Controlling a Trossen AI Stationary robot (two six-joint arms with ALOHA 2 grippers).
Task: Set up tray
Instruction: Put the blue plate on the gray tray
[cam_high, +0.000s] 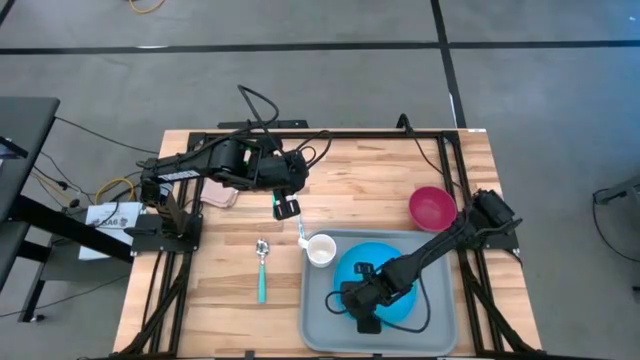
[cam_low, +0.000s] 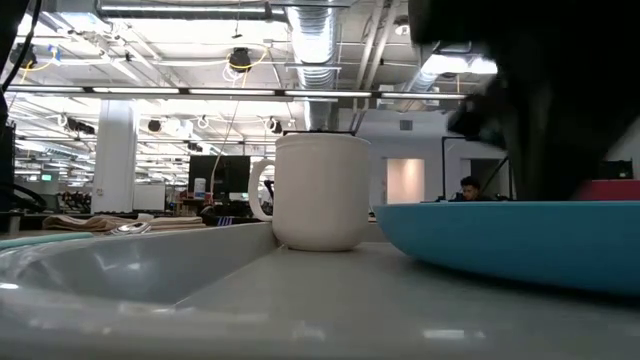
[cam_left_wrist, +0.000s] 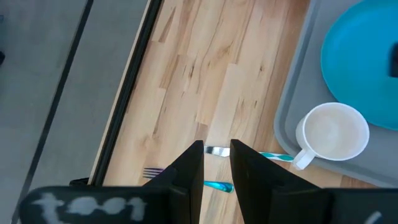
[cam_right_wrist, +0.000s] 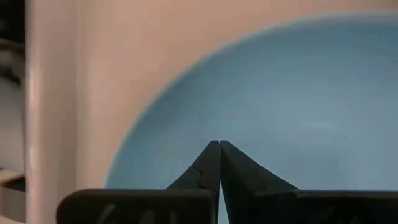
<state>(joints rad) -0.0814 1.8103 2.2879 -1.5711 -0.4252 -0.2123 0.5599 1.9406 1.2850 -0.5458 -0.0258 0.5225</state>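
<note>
The right gripper's (cam_right_wrist: 219, 144) fingers are clenched together, empty, just above the blue plate (cam_high: 385, 275) on the grey tray (cam_high: 322, 330) at the table's (cam_high: 220, 290) near edge. The left gripper's (cam_left_wrist: 216, 149) fingers stand slightly parted, empty, over the teal-handled fork (cam_left_wrist: 217, 185) beside the white mug (cam_high: 320, 250).

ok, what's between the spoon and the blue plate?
The white mug, standing in the tray at its corner nearest the spoon, just short of the blue plate. The high view shows it.
</note>
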